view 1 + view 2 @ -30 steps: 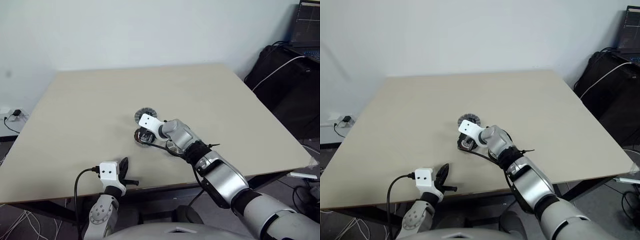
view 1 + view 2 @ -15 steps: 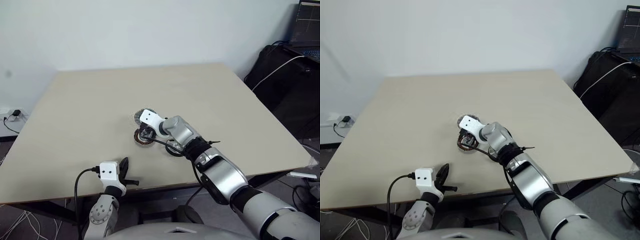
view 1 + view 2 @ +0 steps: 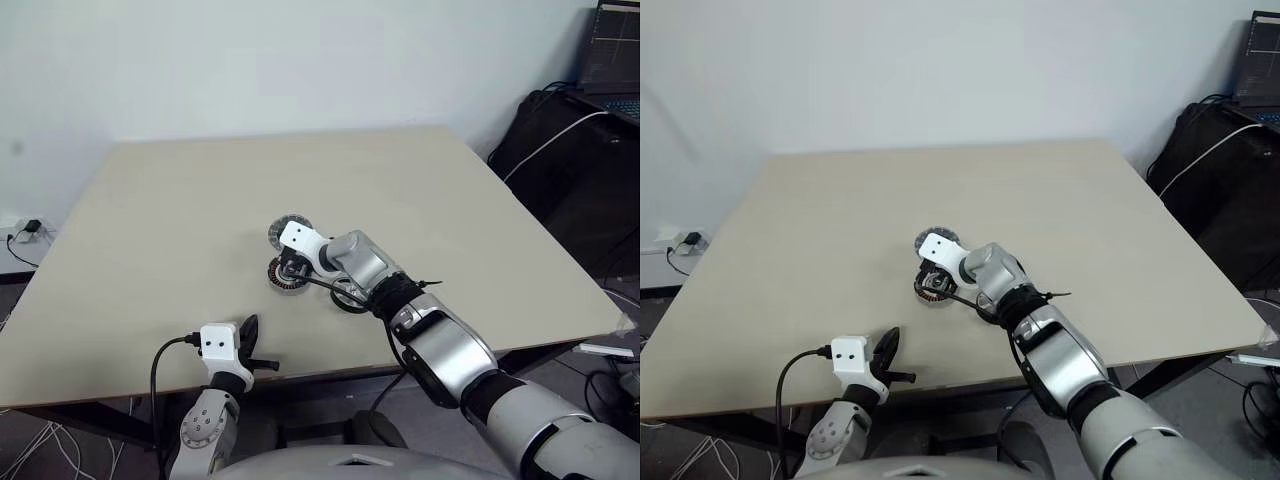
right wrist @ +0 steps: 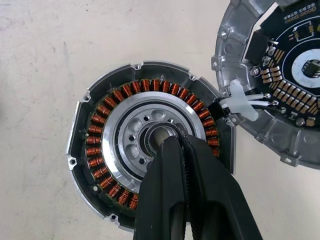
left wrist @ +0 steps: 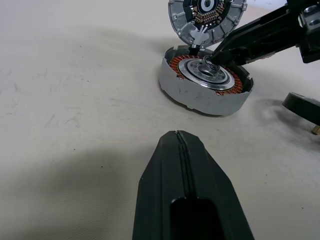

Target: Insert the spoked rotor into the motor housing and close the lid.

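The motor housing (image 4: 95,150), a round metal cup with copper-brown coils around a pale centre, lies in the middle of the table. My right gripper (image 4: 172,142) is shut, and its tips hold a thin metal ring over the hub at the housing's centre (image 5: 205,82). The lid (image 5: 207,15) stands tilted on its edge just beyond the housing, joined to it by short wires, with a circuit board showing on the face towards me. The spoked rotor (image 5: 302,106) shows as a dark rim on the table to the housing's right, partly under my right arm (image 3: 350,297). My left gripper (image 5: 177,135) is shut and empty near the table's front edge (image 3: 248,328).
The beige table (image 3: 180,190) has open surface on every side of the parts. A black bag (image 3: 560,150) and a laptop (image 3: 612,55) stand past the table's right edge. A wall socket with a cable (image 3: 25,230) sits at the far left.
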You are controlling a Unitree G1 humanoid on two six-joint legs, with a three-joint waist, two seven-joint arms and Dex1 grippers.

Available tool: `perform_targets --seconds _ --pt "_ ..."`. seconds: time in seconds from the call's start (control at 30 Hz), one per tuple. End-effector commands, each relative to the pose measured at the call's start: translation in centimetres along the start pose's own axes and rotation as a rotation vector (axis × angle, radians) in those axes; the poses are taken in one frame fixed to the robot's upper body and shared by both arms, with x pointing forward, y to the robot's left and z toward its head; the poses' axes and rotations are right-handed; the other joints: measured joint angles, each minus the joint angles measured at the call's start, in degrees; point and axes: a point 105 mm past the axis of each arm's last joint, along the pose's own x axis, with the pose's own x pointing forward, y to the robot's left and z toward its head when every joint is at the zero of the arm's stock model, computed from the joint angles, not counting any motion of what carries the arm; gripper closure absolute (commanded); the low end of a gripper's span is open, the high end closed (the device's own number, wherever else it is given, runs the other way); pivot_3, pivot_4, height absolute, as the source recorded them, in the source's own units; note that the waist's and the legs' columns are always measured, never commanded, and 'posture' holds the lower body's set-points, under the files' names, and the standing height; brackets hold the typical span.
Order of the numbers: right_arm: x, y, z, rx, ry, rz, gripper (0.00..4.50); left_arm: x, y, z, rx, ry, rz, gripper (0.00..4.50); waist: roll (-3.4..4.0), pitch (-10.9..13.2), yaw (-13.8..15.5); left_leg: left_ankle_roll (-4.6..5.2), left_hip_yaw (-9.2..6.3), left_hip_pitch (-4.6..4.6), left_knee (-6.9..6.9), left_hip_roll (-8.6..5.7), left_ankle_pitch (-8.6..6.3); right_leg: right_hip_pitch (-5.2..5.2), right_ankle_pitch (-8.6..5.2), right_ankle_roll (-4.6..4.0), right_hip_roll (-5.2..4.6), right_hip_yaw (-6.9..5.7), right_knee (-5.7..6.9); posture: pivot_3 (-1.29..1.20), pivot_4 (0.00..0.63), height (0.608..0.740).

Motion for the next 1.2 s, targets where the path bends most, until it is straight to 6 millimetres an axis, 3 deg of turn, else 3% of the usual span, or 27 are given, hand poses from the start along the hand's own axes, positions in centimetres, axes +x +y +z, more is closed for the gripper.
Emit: perform_targets --seconds 0.03,0.53,0.73,1.07,1.2 --pt "-0.4 -0.5 1.6 -0.024 -0.03 -0.007 4.5 0.2 -0.5 0.6 -0.011 -0.035 -0.011 4.5 0.0 0.0 0.0 0.0 0.0 0.0 0.0 0.0 0.0 0.0 0.0 0.0 0.0 0.0 0.0 0.0 0.0 0.74" --pt "-0.2 -0.3 1.1 -0.038 -0.011 0.006 4.5 0.2 -0.5 0.6 -0.011 -0.034 -0.013 4.5 0.0 0.0 0.01 -0.01 0.0 0.0 0.0 0.0 0.0 0.0 0.0 0.0 -0.01 0.0 0.0 0.0 0.0 0.74" --pt "-0.4 -0.5 1.5 -0.032 -0.034 -0.003 2.85 0.2 -0.5 0.6 -0.011 -0.034 -0.013 4.5 0.0 0.0 0.0 -0.01 0.0 0.0 0.0 0.0 -0.01 0.0 0.0 0.0 -0.01 0.0 0.0 0.0 0.0 0.74" --pt "-1.5 -1.3 3.2 0.01 -0.128 -0.029 2.85 0.2 -0.5 0.5 -0.01 -0.028 -0.022 4.5 0.0 0.0 0.01 -0.01 0.0 0.0 0.0 0.0 -0.01 -0.01 0.0 0.0 -0.01 0.0 0.0 0.0 0.0 0.74" --pt "-1.2 -0.6 2.6 0.038 -0.135 -0.032 3.81 0.3 -0.6 0.5 -0.006 -0.027 -0.03 4.5 -0.01 -0.01 0.02 -0.01 0.0 0.0 -0.01 0.0 -0.01 -0.01 0.0 0.0 -0.01 0.0 0.0 0.0 0.0 0.74"
